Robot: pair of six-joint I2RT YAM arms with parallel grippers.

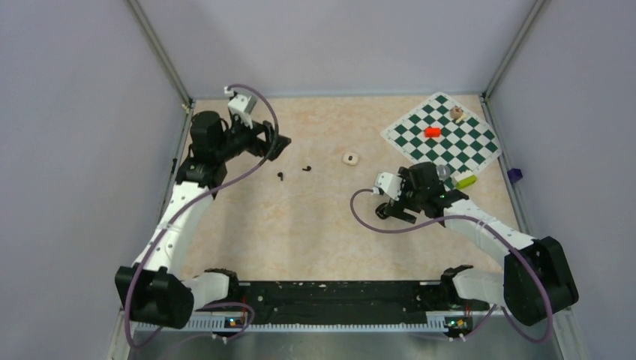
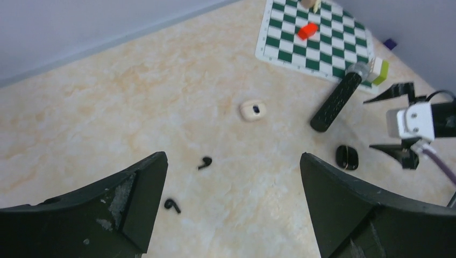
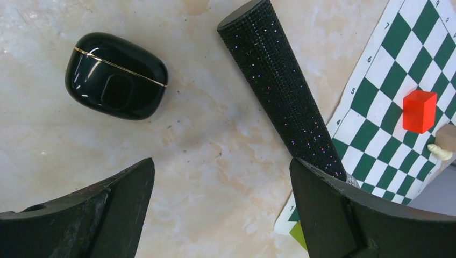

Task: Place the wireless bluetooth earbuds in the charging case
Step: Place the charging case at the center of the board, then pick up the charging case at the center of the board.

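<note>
Two tiny black earbuds lie apart on the beige table, one (image 2: 204, 162) farther than the other (image 2: 172, 205); from above they show as one earbud (image 1: 307, 167) and a second earbud (image 1: 281, 176). My left gripper (image 2: 231, 161) hangs open above them with nothing between its fingers, and sits at the table's left (image 1: 277, 145). The glossy black charging case (image 3: 115, 75), lid down with a thin gold seam, lies on the table beyond my open, empty right gripper (image 3: 220, 164). The case (image 2: 347, 156) also shows in the left wrist view.
A long black glittery cylinder (image 3: 279, 91) lies close to the right gripper's right finger, reaching onto the green-and-white chessboard (image 1: 442, 139). A red block (image 1: 432, 132) sits on the board, a green piece (image 1: 466, 181) at its edge. A cream lump (image 1: 350, 158) lies mid-table.
</note>
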